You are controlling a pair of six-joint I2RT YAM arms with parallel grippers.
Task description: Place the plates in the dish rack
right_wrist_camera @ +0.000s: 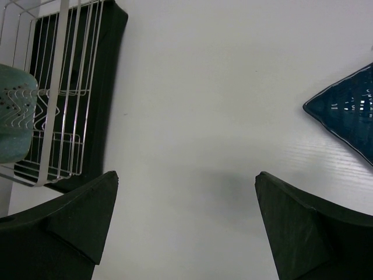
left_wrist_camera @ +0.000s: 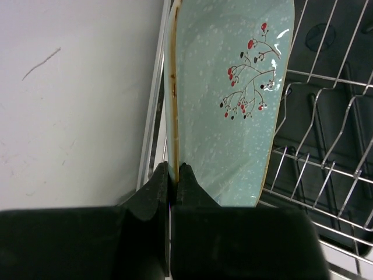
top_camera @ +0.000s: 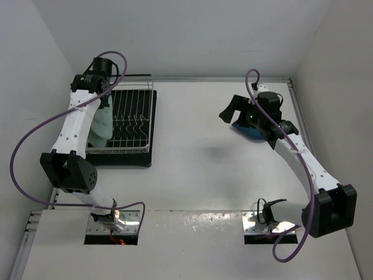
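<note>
A pale mint-green plate (left_wrist_camera: 233,99) with a red-berry sprig stands on edge at the left side of the white wire dish rack (left_wrist_camera: 326,146). My left gripper (left_wrist_camera: 173,169) is shut on its brown rim. From above, this plate (top_camera: 100,129) hangs below the left gripper (top_camera: 105,104) over the rack (top_camera: 133,119). The dark blue leaf-shaped dish (right_wrist_camera: 349,114) lies flat on the table at the right, partly under the right arm (top_camera: 247,133). Beside that dish my right gripper (right_wrist_camera: 185,175) hovers open and empty (top_camera: 235,112).
The rack sits on a black drip tray (top_camera: 148,157) at the table's back left, close to the left wall. White walls close in the back and both sides. Purple cables loop off both arms. Bare white tabletop (top_camera: 198,169) lies between the rack and the blue dish.
</note>
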